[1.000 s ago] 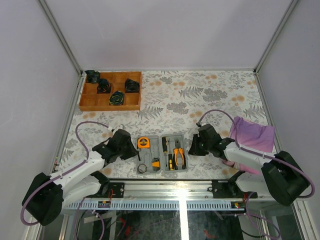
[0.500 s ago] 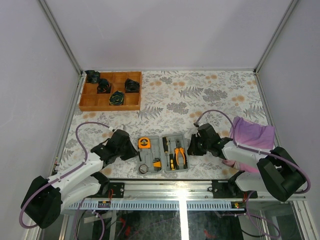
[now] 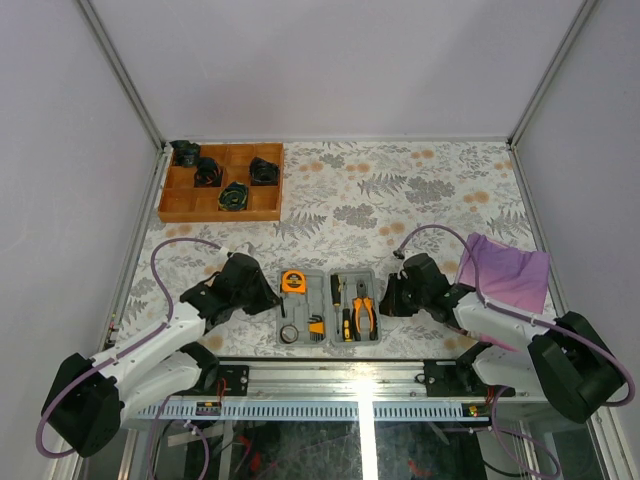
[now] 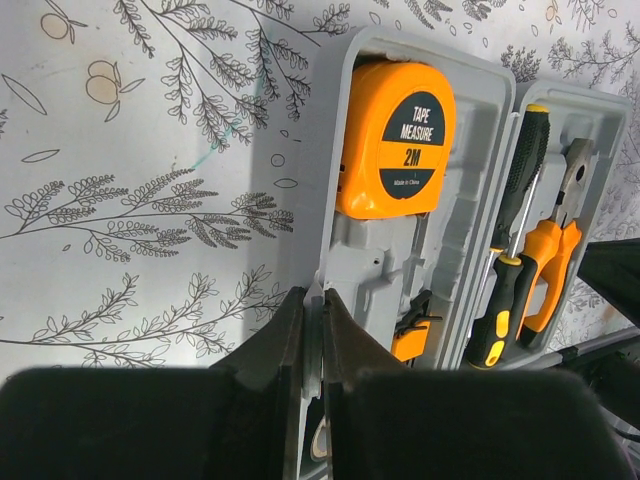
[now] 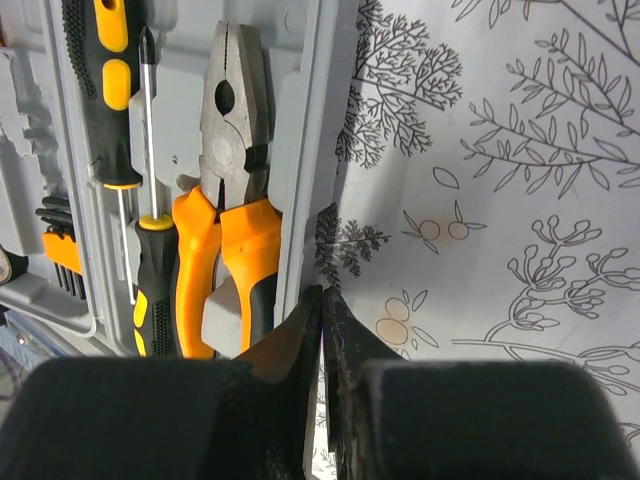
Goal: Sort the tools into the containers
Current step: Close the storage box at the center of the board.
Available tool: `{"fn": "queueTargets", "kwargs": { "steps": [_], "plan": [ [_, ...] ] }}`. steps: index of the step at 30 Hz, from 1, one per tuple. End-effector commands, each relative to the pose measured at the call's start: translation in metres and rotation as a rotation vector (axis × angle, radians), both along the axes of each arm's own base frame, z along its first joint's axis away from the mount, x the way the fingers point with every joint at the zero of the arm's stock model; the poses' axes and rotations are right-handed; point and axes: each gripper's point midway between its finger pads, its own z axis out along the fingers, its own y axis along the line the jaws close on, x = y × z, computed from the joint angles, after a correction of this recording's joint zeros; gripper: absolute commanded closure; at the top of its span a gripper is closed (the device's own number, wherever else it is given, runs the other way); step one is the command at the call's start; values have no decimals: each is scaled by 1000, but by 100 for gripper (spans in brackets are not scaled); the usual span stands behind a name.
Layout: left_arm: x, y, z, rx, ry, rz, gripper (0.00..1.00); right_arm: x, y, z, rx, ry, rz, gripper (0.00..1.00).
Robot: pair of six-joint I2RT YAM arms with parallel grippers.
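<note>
Out of our sight
The left hand covers the case's near end; we cannot name the tray's tiny dark items.

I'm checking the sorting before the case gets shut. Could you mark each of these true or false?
1. The tape measure lies in the left half of the grey case. True.
2. The pliers lie outside the case. False: they sit in its right half, beside the screwdriver.
3. The case is closed. False: it lies open flat, both halves facing up.
4. The left gripper is at the case's left edge and the right gripper at its right edge. True.
5. The purple cloth lies next to the wooden tray. False: the cloth is on the right side, the tray in the far left corner.
</note>
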Motion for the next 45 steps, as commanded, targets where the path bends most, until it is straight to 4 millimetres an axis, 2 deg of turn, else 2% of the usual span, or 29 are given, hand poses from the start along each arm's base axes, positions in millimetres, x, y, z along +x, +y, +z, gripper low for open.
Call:
{"fn": "queueTargets", "kwargs": {
  "steps": [1,12,18,21,25,30,34,36,39,43,45],
  "plan": [
    [16,-32,45,-138,-99,-49,100,7,31,41,190,-99,82,92],
    [14,-39,42,-125,-92,-60,100,7,35,62,297,-171,61,92],
    [13,-40,39,-115,-85,-62,100,8,31,54,327,-165,-17,91],
    [13,-37,37,-106,-83,-54,100,13,20,44,250,-152,-80,91],
    [13,-34,34,-94,-80,-40,100,18,-3,27,63,-116,-130,90],
    [13,-31,31,-77,-73,-28,100,17,-31,7,-156,-48,-150,91],
    [12,-30,29,-71,-68,-30,100,12,-42,-4,-255,12,-145,91],
    [12,-30,28,-67,-66,-31,100,7,-41,-6,-273,50,-109,92],
    [11,-30,23,-62,-58,-35,100,-2,-27,-9,-230,108,-31,94],
    [10,-32,18,-63,-48,-43,100,-25,9,-12,-13,190,92,98],
    [10,-34,17,-65,-46,-51,100,-29,25,-9,101,197,121,100]
  ]
}}
